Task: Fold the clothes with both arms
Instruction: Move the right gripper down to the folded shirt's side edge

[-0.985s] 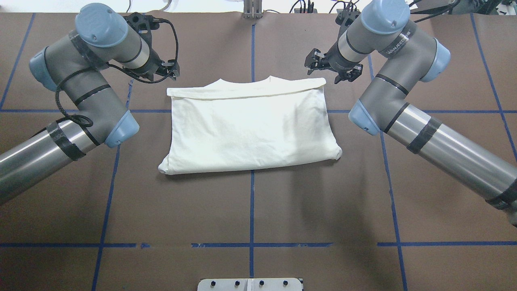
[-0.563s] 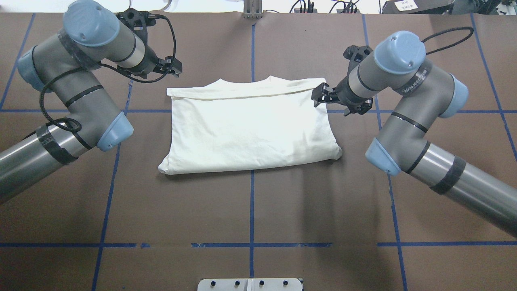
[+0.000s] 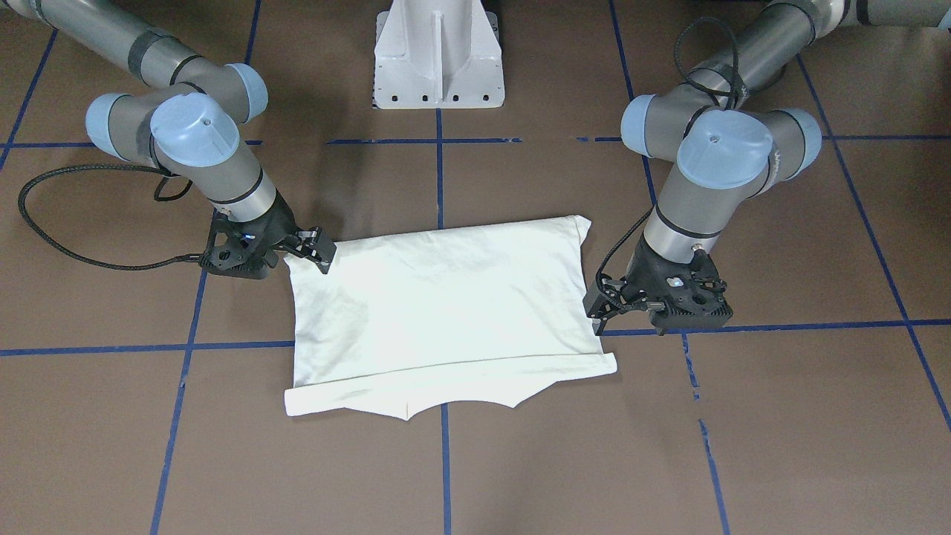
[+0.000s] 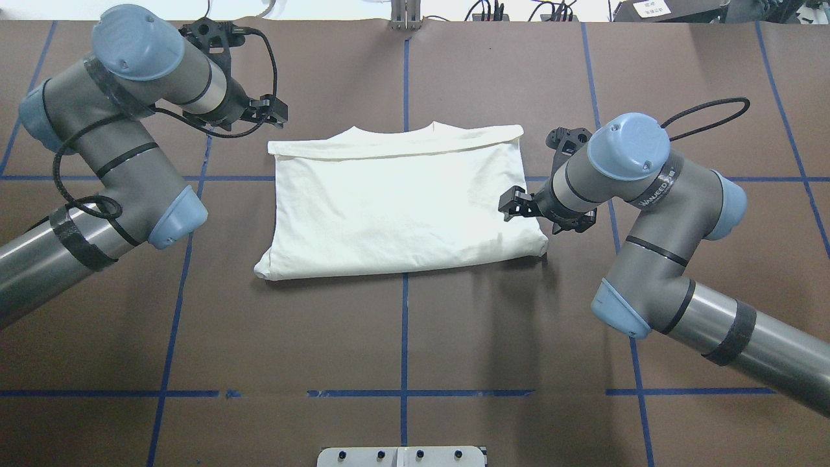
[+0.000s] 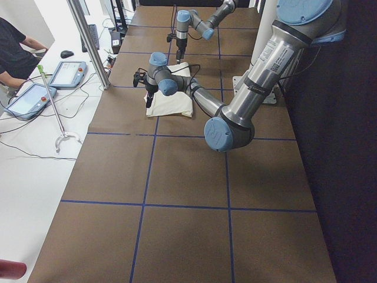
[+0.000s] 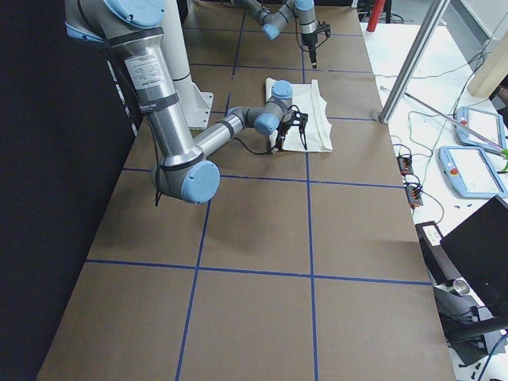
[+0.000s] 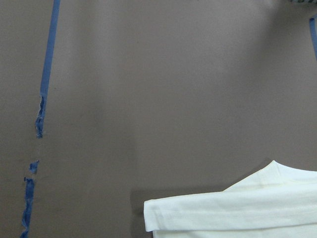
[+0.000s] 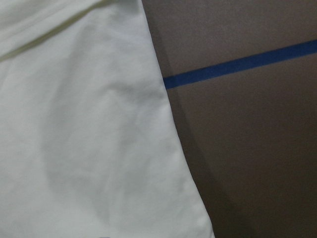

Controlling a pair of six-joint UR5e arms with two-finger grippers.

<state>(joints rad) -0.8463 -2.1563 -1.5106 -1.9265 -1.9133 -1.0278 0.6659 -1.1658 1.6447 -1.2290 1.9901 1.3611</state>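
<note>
Overhead: found shirt (image 4: pixel 402 201) folded to a rectangle, plain side up, flat at mid-surface (image 4: pixel 519 337) across blue tape lines (image 4: pixel 403 324). Noted right fingers (image 4: pixel 513 198) spread wide over shirt's right edge, near the corner on robot's side; contact unclear. Noted left fingers (image 4: pixel 275 111) just beside far left corner, off the cloth; cannot tell their spread. Front-facing: saw collar edge toward camera. Left wrist: saw one shirt corner only. Right wrist: saw shirt edge crossing one tape line.
</note>
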